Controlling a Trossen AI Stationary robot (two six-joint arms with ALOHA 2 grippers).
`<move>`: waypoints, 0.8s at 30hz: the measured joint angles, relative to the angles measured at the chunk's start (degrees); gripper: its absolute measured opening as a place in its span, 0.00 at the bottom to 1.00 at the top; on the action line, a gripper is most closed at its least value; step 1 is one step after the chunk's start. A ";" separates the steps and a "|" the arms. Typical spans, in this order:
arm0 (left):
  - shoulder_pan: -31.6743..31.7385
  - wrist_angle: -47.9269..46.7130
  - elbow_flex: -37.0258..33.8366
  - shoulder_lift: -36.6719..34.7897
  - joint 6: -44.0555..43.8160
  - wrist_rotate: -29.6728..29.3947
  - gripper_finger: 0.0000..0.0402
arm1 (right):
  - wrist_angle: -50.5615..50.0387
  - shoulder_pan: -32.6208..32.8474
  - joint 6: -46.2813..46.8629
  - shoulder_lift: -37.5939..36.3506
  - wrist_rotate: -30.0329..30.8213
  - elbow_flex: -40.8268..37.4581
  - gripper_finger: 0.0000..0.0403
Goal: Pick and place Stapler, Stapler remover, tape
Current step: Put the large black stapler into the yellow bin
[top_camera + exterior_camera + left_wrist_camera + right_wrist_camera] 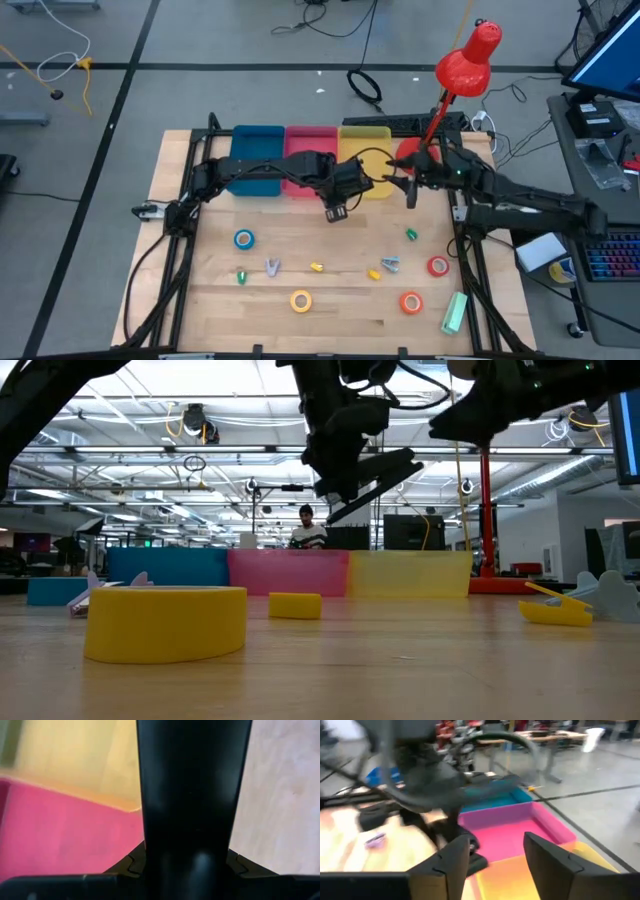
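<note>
Tape rolls lie scattered on the near half of the table [330, 300]: a yellow roll [301, 300] and an orange-red roll [411, 302] nearest, then a red roll [437, 266] and a blue roll [244, 239]. Farther back, the left gripper [338, 210] is clamped on a black stapler [372, 485] held in the air. Beyond it the right gripper [495, 860] hovers over the yellow bin [370, 140], its fingers spread and empty, beside the pink bin [310, 142] and the blue bin [256, 142].

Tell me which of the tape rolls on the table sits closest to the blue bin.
The blue tape roll, alone on the left side of the table. The yellow, orange-red and red rolls lie nearer the front or right.
</note>
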 joint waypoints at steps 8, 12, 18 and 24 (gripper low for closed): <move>-0.17 0.58 0.00 0.02 0.42 -0.59 0.32 | -5.10 0.11 0.71 4.92 -3.25 2.59 0.60; -0.59 1.40 0.00 0.01 2.58 -0.65 0.32 | -4.08 0.15 0.15 8.37 -4.15 2.59 0.66; -0.74 1.29 -0.02 0.02 3.17 -0.71 0.32 | 3.53 0.99 0.18 13.27 -8.26 2.59 0.70; -0.70 0.92 -0.07 0.11 3.24 -0.71 0.32 | 5.05 2.48 0.55 18.00 -9.86 2.59 0.69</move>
